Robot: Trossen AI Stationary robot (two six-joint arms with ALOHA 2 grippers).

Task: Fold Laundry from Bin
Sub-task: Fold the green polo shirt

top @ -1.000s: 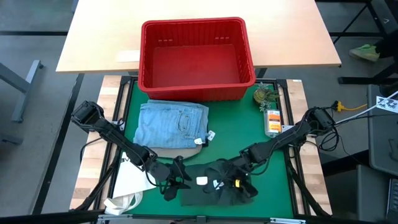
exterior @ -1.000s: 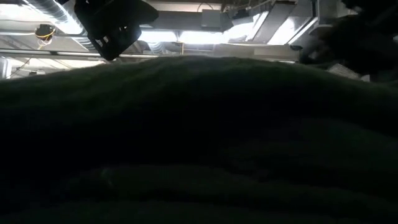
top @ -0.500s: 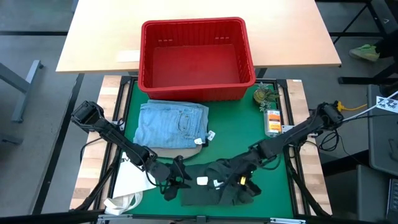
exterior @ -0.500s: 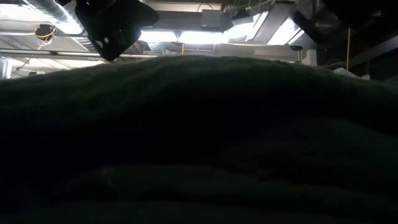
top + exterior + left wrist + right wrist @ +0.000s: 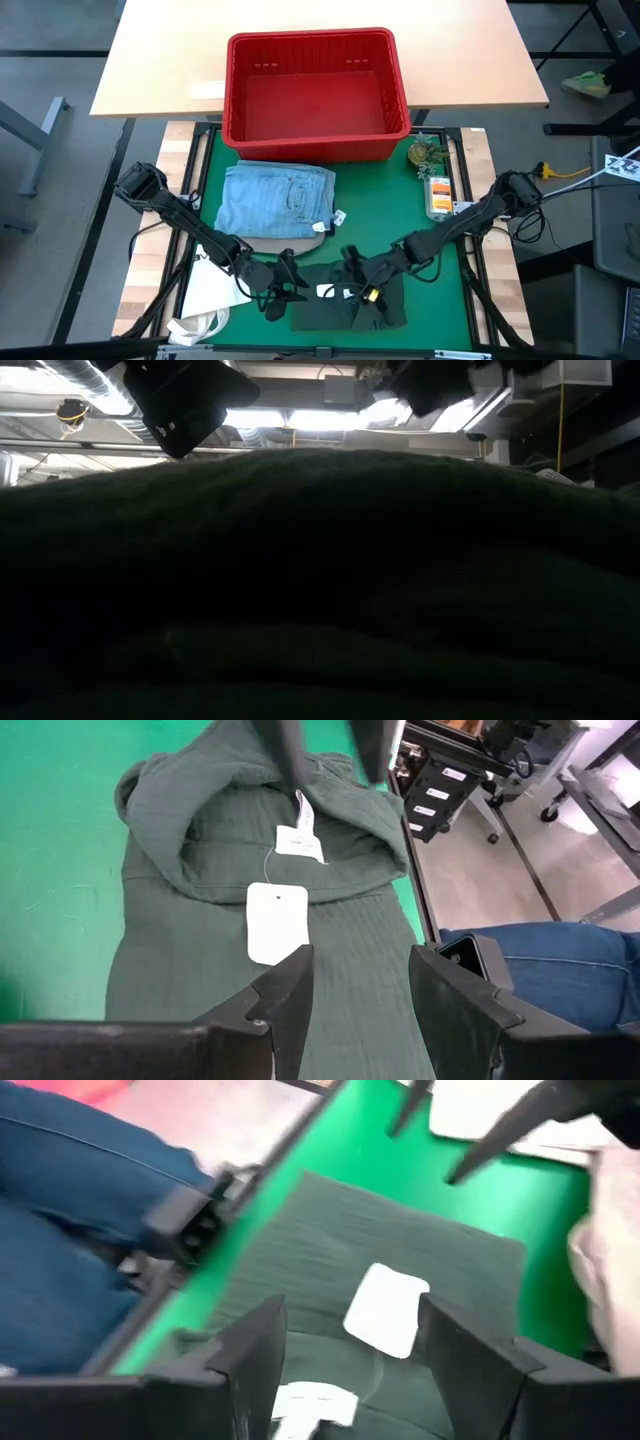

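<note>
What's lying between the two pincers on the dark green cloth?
A white paper tag on the dark green cloth, between the left pincer and right pincer; the high view shows it.

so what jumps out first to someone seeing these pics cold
Probably the big red bin at the far edge of the green mat, showing only its bare red floor. Next comes the folded light blue jeans just in front of it. Then, at the mat's near edge, both end effectors meet over the dark green garment with its white hang tag: left end effector and right end effector, both open.
</note>
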